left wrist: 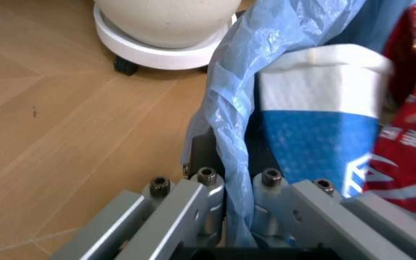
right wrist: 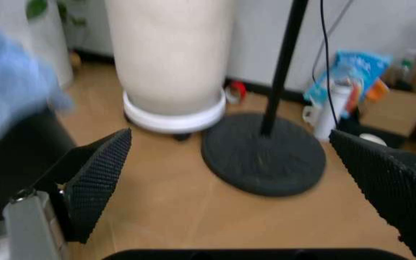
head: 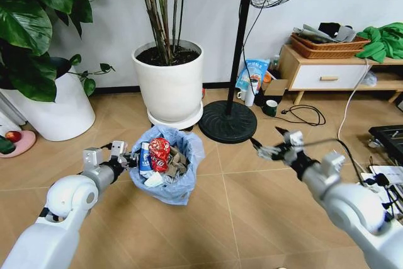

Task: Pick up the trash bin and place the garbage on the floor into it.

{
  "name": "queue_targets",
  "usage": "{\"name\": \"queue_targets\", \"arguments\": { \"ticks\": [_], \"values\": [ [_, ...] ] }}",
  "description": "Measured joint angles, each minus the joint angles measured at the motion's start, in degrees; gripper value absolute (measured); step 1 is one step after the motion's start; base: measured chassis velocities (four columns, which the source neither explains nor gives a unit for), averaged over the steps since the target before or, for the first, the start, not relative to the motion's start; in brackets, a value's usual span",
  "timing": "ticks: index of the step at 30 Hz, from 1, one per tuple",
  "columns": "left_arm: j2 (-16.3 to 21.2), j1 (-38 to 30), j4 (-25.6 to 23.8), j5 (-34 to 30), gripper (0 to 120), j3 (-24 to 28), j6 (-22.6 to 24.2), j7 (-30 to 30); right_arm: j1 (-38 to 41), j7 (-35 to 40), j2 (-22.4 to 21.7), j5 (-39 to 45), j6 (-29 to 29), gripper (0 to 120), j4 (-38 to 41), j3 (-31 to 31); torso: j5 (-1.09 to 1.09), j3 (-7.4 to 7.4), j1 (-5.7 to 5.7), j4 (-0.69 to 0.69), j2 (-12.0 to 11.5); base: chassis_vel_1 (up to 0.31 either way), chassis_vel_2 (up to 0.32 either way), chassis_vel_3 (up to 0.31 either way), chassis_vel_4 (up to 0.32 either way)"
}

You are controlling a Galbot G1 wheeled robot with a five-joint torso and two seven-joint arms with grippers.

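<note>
**Bin held, litter loaded**

Left pincer (head: 126, 155) is clamped on the trash bin (head: 165, 167) rim, bag liner pinched between its fingers (left wrist: 206, 190). Bin sits just in front of the white plant pot (head: 169, 80), garbage (head: 158, 154) heaped inside. Right pincer (head: 269, 144) hangs wide open, empty, beside the fan base. Floor (head: 252, 200) near the bin looks clean; likely wrap-up stage. Next: scan for leftovers, keep the bin level.

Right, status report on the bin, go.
Left gripper shut on trash bin rim, liner pinched. Right gripper open, empty, raised beside the fan base. Garbage fills the bin. Nothing in the way.
</note>
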Motion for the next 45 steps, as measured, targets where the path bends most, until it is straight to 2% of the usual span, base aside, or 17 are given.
{"name": "queue_targets", "arguments": {
  "ticks": [7, 15, 19, 26, 30, 37, 45],
  "values": [
    [0.0, 0.6, -0.2, 0.4, 0, -0.2, -0.3, 0.7, -13.8, -7.7, 3.7, -5.5, 4.6, 100, -1.9, 8.0, -0.03, 0.00, 0.00, 0.01, 0.0, 0.000, 0.000, 0.000, 0.000],
    [0.1, 0.7, -0.3, 0.5, 0, -0.2, -0.5, 1.4, -20.3, -15.2, 7.4, -9.2, 9.3, 100, -7.3, 12.3, -0.01, 0.00, 0.00, 0.01, 0.0, 0.000, 0.000, 0.000, 0.000],
    [0.1, 1.1, -0.3, 0.8, 0, -0.2, -0.7, 2.3, -22.9, -19.2, 9.2, -14.2, 13.7, 100, -12.7, 12.5, -0.01, 0.00, 0.00, 0.02, 0.0, 0.000, 0.000, 0.000, 0.000],
    [0.3, 1.2, -0.3, 0.9, 0, -0.3, -0.9, 2.7, -24.8, -20.9, 11.1, -19.8, 17.6, 100, -17.9, 11.6, 0.00, 0.01, 0.00, 0.00, 0.0, 0.000, 0.000, 0.000, 0.000],
    [0.6, 1.2, -0.4, 0.8, 0, -0.2, -1.0, 3.1, -25.4, -23.0, 12.6, -24.6, 21.7, 100, -24.5, 9.6, -0.01, 0.00, 0.00, 0.01, 0.0, 0.000, 0.000, 0.000, 0.000],
    [0.5, 1.4, -0.9, 0.8, 0, -0.1, -1.0, 3.3, -23.0, -24.9, 12.7, -28.3, 23.2, 100, -31.9, 6.5, -0.01, 0.01, 0.00, 0.02, 0.0, 0.000, 0.000, 0.000, 0.000],
    [0.5, 1.5, -1.3, 0.6, 0, -0.5, -1.0, 3.2, -23.6, -26.8, 11.8, -29.9, 24.0, 100, -35.1, 6.1, -0.01, 0.01, 0.01, 0.01, 0.0, 0.000, 0.000, 0.000, 0.000]
  ]
}}
